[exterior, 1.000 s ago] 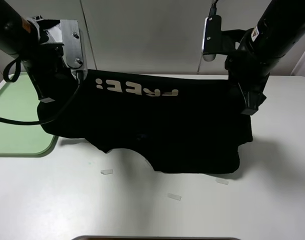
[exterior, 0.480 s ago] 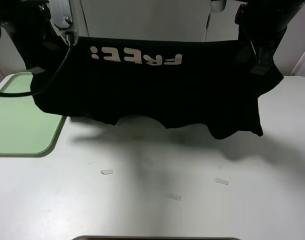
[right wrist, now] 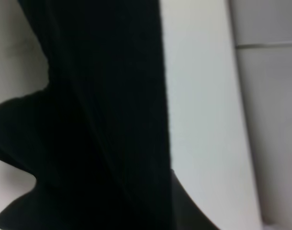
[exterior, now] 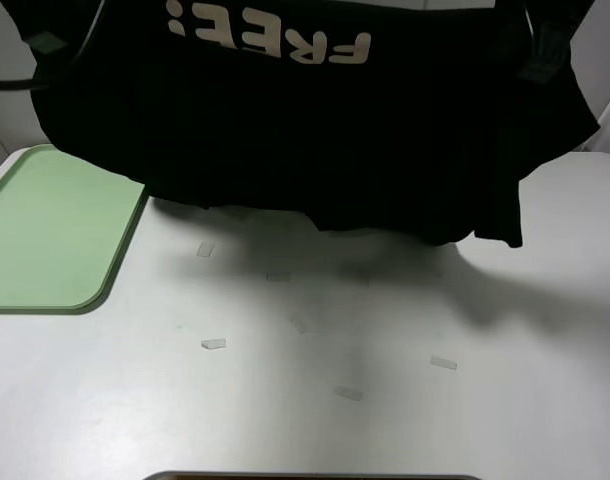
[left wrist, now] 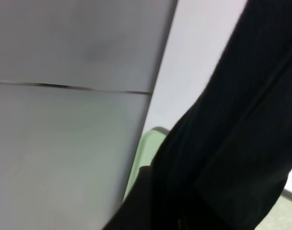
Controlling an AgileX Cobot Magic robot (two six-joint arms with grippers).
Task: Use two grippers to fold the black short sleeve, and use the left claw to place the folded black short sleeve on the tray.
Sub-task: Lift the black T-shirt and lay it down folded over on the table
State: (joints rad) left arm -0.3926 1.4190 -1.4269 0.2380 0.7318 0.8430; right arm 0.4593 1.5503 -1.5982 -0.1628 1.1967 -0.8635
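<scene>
Both grippers, clamped shut, hold the black short sleeve (exterior: 315,140) hanging clear over the table (exterior: 405,430). The tray (exterior: 45,240) lies under its left end, and tape scraps (exterior: 214,344) lie nearer.

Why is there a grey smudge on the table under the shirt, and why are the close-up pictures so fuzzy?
High view: the black T-shirt hangs over the white table and blocks the light, so a soft shadow falls below it. Left wrist view: the cloth is very near the lens, so it and the green tray blur. Right wrist view: the same dark, fuzzy cloth.
</scene>
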